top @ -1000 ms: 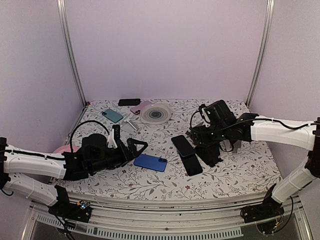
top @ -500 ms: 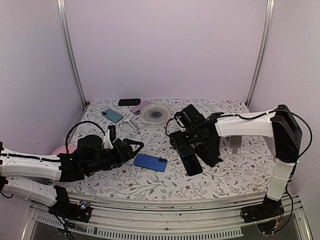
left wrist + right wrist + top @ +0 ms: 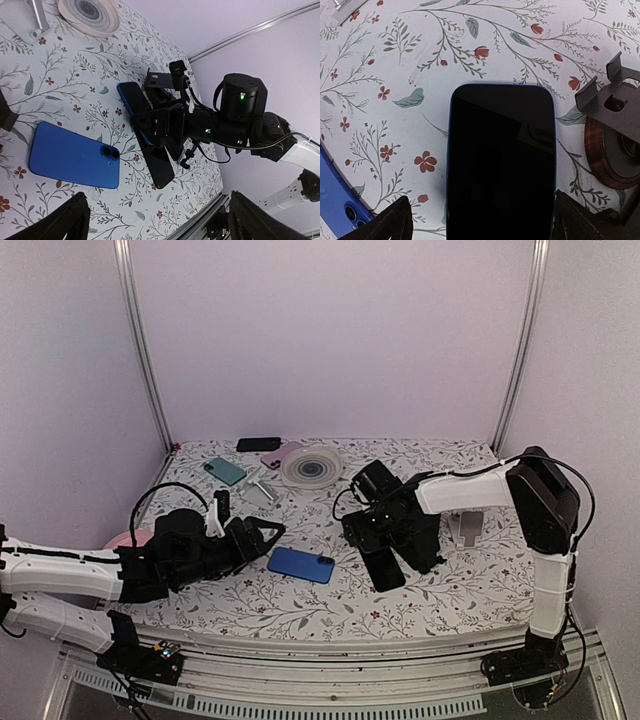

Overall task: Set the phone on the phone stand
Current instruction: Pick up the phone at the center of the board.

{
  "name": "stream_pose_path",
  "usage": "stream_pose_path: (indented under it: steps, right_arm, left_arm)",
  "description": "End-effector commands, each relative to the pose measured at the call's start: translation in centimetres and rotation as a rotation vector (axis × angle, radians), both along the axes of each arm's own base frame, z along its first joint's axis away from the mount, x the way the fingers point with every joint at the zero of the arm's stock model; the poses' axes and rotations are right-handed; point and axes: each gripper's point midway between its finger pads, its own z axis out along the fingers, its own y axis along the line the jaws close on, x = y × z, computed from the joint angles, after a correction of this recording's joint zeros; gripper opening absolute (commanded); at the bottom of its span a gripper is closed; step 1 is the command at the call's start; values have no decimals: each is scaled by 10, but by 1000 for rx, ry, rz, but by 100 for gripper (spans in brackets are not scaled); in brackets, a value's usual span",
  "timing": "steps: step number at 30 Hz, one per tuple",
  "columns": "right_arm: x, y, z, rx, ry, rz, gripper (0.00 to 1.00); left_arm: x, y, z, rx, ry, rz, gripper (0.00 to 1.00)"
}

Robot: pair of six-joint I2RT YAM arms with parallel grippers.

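Two end effectors, both spread wide and holding nothing. The right end effector point(image 3: 372, 532) hangs over the dark phone point(image 3: 501, 165), which lies flat and screen-up on the flowered surface point(image 3: 485, 45), framed between the open fingers in the wrist view. The phone stand point(image 3: 614, 131), a dark metal bracket on a round wooden base, sits just beside the phone's right edge. The left end effector point(image 3: 250, 522) is raised near a blue phone point(image 3: 300, 565) that is back-up and well apart from the stand.

Several things could go wrong from here, as I judge it. A phone lying flat offers only thin edges; the fingers may close on slick glass and skid off, or scrape the surface and shove the handset instead of lifting it. The stand is so near that a finger coming down on that side might strike the bracket and knock or turn it; a shifted stand would spoil the placement. A second black phone point(image 3: 386, 570) lies just past the dark one, close enough to be nudged or pinched along with it. With several handsets about, picking the wrong one is also a risk; the blue phone is a plausible mix-up. Even once the phone is lifted, a grip near one end would let it tilt and miss the bracket's lip.
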Motion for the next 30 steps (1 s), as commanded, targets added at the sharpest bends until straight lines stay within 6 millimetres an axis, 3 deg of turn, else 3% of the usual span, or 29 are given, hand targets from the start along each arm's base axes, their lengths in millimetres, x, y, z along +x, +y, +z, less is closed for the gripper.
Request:
stream_pose_path:
  steps: [1,12,24,30]
  right_arm:
    - [9,3,-11,18,15,6,98]
    - [13,2,-35,1,48,13,95]
    - [7,3,-51,-90,57,14,71]
    - [6,10,-35,-55,41,19,53]
  left_arm:
    - [4,4,-7,23,4,11,97]
    - [6,1,-7,20,7,5,97]
    - [6,3,-13,23,24,8,97]
    - [7,4,-15,20,32,13,97]
